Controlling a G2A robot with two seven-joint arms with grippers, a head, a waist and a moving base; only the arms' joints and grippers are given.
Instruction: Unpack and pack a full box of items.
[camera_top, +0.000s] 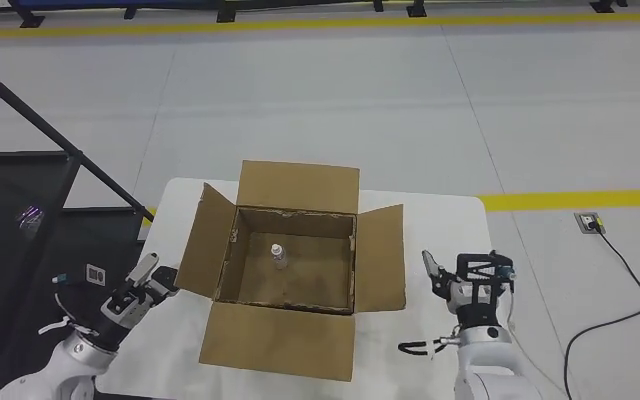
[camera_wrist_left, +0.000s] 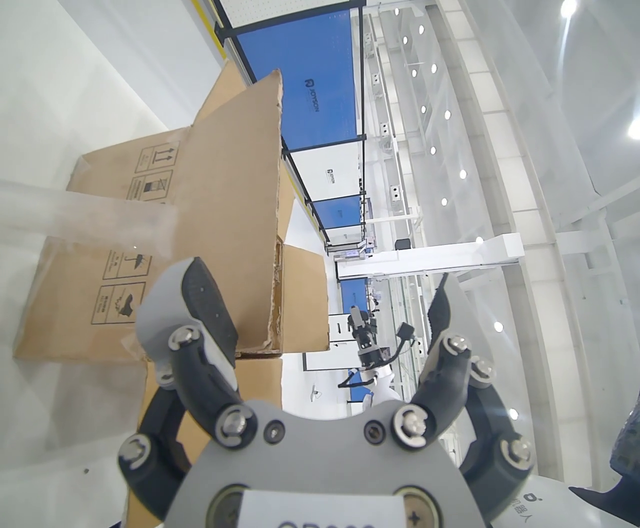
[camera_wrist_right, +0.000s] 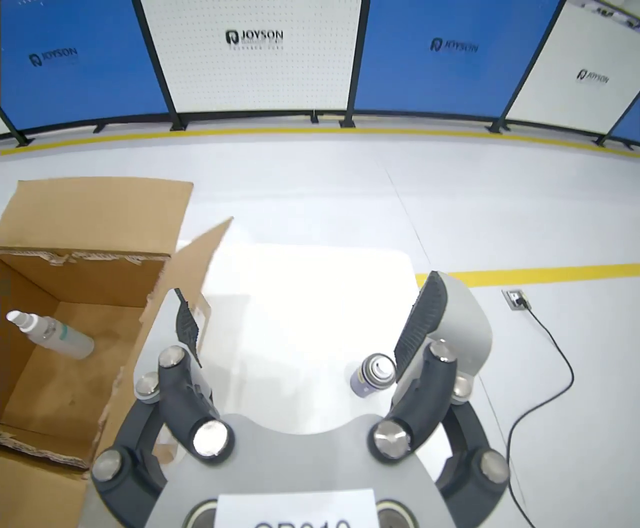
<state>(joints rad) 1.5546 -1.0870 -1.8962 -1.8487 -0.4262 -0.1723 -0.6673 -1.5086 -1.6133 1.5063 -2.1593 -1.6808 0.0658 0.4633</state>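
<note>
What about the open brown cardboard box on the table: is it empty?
No, a small clear plastic bottle with a white cap rests inside the brown cardboard box.

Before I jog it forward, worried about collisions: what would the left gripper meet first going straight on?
Probably the cardboard box's side flap, just ahead of the left gripper; depth is uncertain.

A white table (camera_top: 440, 213) lies beneath the right pincer (camera_wrist_right: 305, 287). Beyond it and to its right, a yellow line (camera_wrist_right: 550, 274) crosses the floor near a floor socket (camera_wrist_right: 515, 298) with a black cable (camera_wrist_right: 571, 371). Blue and white panels (camera_wrist_right: 250, 75) stand far ahead.
</note>
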